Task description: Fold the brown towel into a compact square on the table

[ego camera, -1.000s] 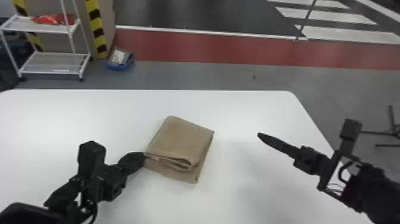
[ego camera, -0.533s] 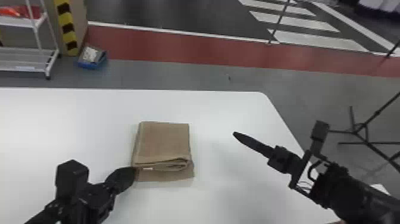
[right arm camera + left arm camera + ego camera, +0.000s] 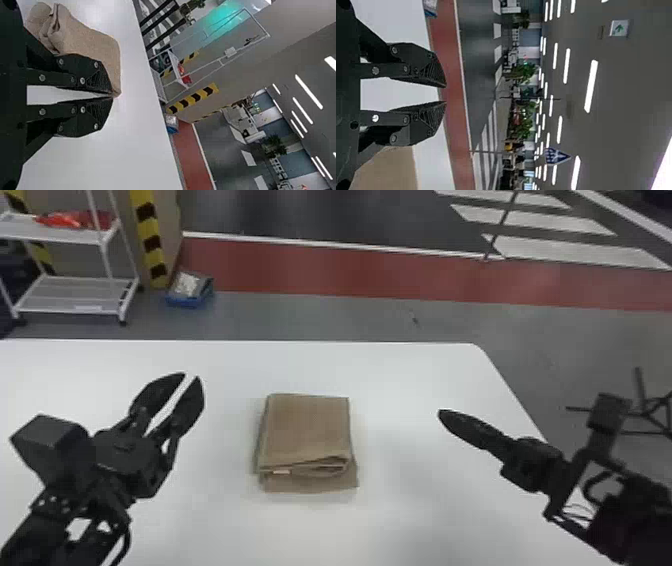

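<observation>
White metal shelf rack [image 3: 75, 295] (a bright red bundle [image 3: 70, 220] lies on it), small blue bin [image 3: 190, 301] nearby, brick-red floor band [image 3: 320, 270]

Premises present as a workshop-type hall: beyond the white table [image 3: 410, 380] are a red floor lane [image 3: 325, 270], crossing stripes [image 3: 535, 220], hazard striping [image 3: 152, 242] and a shelf rack [image 3: 75, 294]; strip lights [image 3: 590, 86] run above it.
</observation>
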Tool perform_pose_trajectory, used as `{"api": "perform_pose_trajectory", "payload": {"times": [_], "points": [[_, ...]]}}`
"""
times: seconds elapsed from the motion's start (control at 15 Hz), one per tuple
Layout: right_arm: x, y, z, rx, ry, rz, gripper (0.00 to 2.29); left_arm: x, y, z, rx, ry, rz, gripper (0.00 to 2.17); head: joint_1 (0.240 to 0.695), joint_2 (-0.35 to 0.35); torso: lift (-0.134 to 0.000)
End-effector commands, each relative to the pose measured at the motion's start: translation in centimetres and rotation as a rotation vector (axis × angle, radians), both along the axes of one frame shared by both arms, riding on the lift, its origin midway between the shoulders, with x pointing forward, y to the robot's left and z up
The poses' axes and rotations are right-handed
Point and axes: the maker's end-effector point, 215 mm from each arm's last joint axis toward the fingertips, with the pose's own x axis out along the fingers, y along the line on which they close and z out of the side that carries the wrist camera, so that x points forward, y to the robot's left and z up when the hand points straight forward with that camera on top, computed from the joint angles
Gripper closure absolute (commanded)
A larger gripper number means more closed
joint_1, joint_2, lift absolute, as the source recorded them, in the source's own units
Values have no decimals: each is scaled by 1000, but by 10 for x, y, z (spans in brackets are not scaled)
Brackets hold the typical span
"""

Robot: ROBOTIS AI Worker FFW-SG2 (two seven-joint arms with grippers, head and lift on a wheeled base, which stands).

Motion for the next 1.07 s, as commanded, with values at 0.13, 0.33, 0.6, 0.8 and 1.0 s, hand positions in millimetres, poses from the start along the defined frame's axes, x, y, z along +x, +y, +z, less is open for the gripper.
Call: {"api": "perform_pose_trajectory", "payload": {"times": [0.13, 0.33, 0.6, 0.8, 1.0], "points": [[-9, 20, 24, -159, -96, -47, 46, -2, -16, 44, -86, -84, 35, 19, 695, -171, -115], [-6, 49, 32, -206, -197, -64, 39, 1, -11, 51, -79, -101, 115, 22, 695, -164, -115], [-13, 61, 48, -218, -367, -109, 36, 9, 21, 20, -71, -44, 207, 29, 695, -114, -115], [-8, 52, 43, -224, -392, -177, 39, 13, 42, 4, -45, -14, 246, 26, 695, -82, -115], [-3, 51, 48, -257, -465, -243, 70, 18, 76, -9, -20, 5, 328, 26, 695, -64, -115]]}}
